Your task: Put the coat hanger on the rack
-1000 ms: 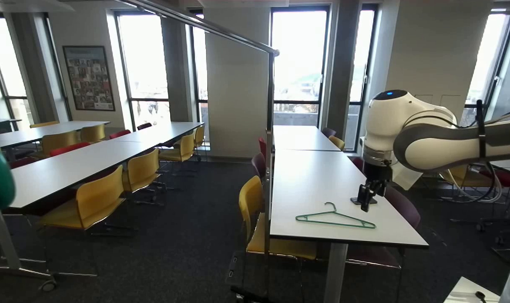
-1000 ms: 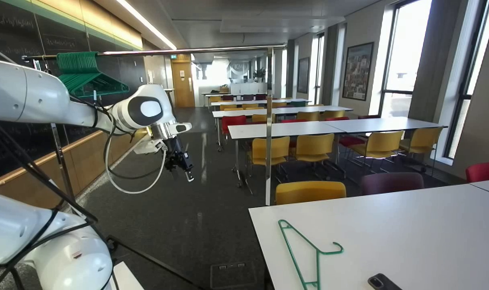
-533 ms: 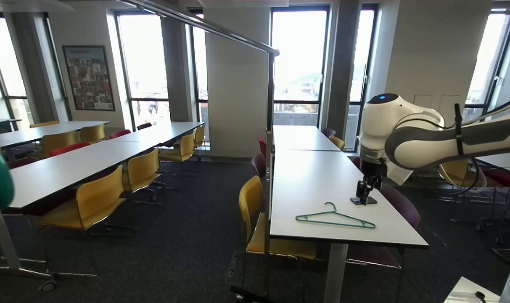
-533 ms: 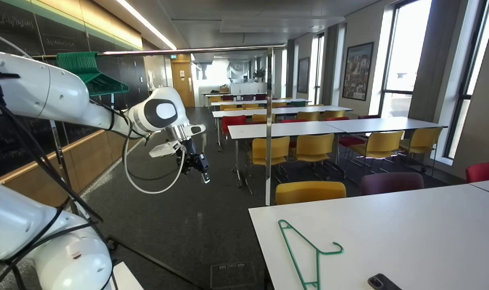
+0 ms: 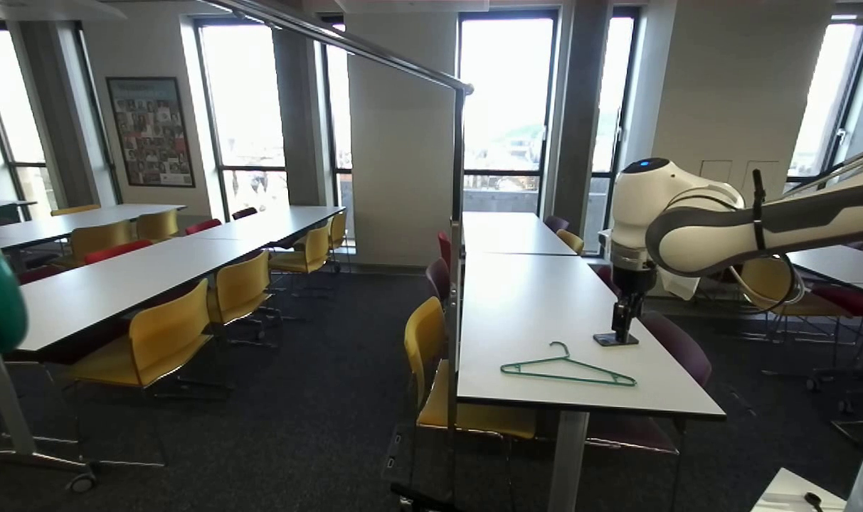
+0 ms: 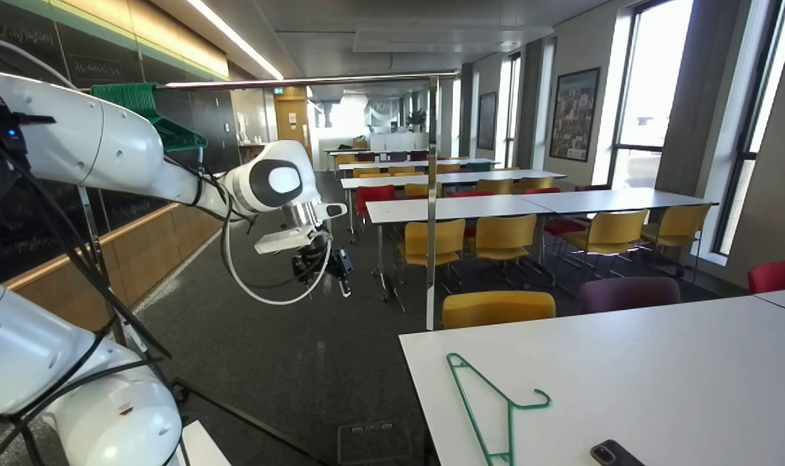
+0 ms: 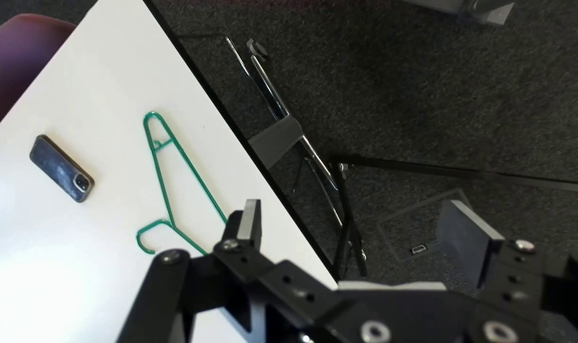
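In the wrist view my hand is spread wide and empty, with the edge of the desk crossing the gap between its fingers. The coat hanger lies flat on that white desk, between 9 and 10 o'clock from the hand, close to the edge. Its hook curls off toward 8 o'clock; the finger at 9 o'clock hides the nearer end. A dark phone is on the desk too, at 9 o'clock from the coat hanger and apart from it, lens corner toward 4 o'clock. Purple chair along the desk's 10 o'clock side there. In an exterior view I see the hand against the dark floor, at 10 o'clock from the coat hanger and well apart from it. In both exterior views the rack has its rail up above desk level, at 11 o'clock from the coat hanger. A bunch of green hangers hangs toward the rail's 9 o'clock end, partly behind my arm. Yellow chair at the desk's 12 o'clock side, just beside the rack's upright.
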Motion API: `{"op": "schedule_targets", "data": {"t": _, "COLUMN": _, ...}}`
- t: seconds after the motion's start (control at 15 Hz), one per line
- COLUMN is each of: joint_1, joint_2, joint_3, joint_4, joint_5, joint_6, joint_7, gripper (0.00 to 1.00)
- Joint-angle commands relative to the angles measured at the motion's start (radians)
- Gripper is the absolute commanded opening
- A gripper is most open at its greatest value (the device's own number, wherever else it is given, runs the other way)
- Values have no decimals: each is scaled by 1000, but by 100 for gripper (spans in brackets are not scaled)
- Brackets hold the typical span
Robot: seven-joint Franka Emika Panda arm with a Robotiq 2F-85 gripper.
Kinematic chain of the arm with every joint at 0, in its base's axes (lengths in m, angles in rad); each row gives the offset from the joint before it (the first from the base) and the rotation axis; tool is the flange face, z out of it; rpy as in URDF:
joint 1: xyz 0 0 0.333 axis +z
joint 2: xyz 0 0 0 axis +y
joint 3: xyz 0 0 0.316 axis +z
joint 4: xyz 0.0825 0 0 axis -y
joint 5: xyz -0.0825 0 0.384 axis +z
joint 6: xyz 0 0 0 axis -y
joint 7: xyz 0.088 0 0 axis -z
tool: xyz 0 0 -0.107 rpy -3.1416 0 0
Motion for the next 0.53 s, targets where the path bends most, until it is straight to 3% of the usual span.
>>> {"op": "schedule_targets", "data": {"t": 0.0, "joint_1": 11, "joint_2": 1, "joint_3": -5, "joint_4": 2, "joint_5": -4, "joint_6": -4, "joint_7": 5, "gripper": 100}}
{"op": "schedule_targets", "data": {"t": 0.47, "joint_1": -2, "joint_2": 50, "joint_3": -32, "joint_4": 34, "joint_5": 1, "joint_6": 12, "joint_7": -12, "gripper": 100}}
